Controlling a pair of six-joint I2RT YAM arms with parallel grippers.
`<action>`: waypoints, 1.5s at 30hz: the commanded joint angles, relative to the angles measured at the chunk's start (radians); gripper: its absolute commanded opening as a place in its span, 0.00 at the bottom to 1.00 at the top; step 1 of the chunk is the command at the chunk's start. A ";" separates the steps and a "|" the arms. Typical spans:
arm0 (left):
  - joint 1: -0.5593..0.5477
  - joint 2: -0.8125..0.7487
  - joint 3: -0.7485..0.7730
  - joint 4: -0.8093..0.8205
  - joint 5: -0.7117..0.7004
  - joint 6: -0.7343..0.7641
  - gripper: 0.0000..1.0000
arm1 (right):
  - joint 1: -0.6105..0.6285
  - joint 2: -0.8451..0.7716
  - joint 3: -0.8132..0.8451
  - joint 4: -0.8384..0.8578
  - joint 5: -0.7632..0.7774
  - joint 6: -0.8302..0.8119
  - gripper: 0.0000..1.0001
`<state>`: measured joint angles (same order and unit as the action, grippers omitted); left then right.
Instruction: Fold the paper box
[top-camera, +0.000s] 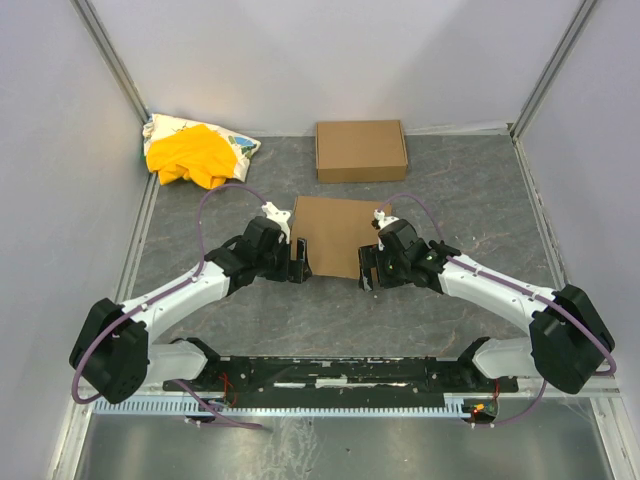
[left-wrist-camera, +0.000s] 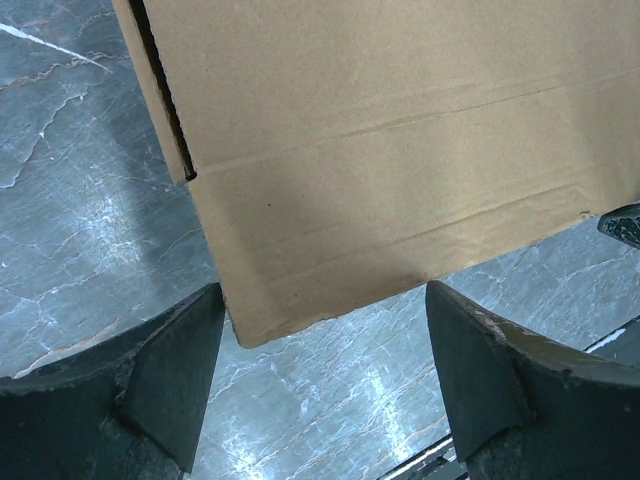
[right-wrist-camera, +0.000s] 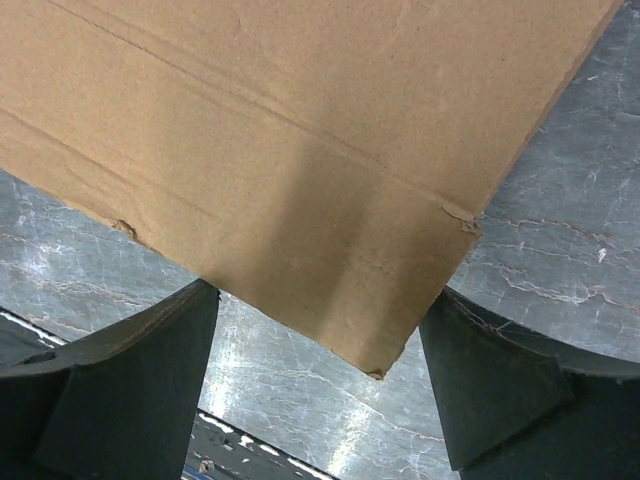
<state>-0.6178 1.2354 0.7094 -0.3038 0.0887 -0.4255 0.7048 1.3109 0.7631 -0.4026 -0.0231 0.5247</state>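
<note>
Cardboard: two items, the paper box (top-camera: 335, 235) and one separate carton (top-camera: 361, 150). Yellow cloth bundle (top-camera: 195, 152): one. Grippers: two, the left gripper (top-camera: 298, 258) and the right gripper (top-camera: 368, 269), one per arm.

White arms (top-camera: 180, 295) with black joints, purple cables (top-camera: 203, 215) and dark wedge-fingered claws (left-wrist-camera: 325, 292).
</note>
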 joint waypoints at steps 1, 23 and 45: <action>-0.004 -0.004 0.020 0.038 0.022 0.024 0.87 | -0.002 0.002 0.004 0.047 -0.009 0.005 0.87; -0.005 0.088 -0.047 0.134 -0.035 -0.012 0.84 | -0.001 0.063 -0.048 0.142 0.027 -0.010 0.86; -0.005 0.015 -0.004 0.066 -0.075 -0.015 0.83 | -0.001 -0.112 -0.093 0.046 0.075 -0.024 0.88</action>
<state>-0.6193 1.3151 0.6483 -0.2142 0.0368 -0.4271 0.7048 1.3052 0.6800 -0.3233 0.0212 0.5068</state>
